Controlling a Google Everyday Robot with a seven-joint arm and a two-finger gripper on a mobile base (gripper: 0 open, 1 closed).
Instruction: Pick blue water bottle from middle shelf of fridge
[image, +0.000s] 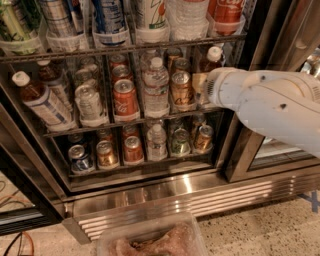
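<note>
Reaching into the fridge (165, 197) with the gripper (212, 90) at the right end of the middle shelf (135, 120), just before the upright blue water bottle (212, 62) there, open or closed impossible to tell

You see a clear ribbed bottle (156, 87) near centre, a red can (125, 97) at its 9 o'clock, and a plastic tub (150, 239) at 6 o'clock. The tool (203, 88) is at 2 o'clock.
</note>
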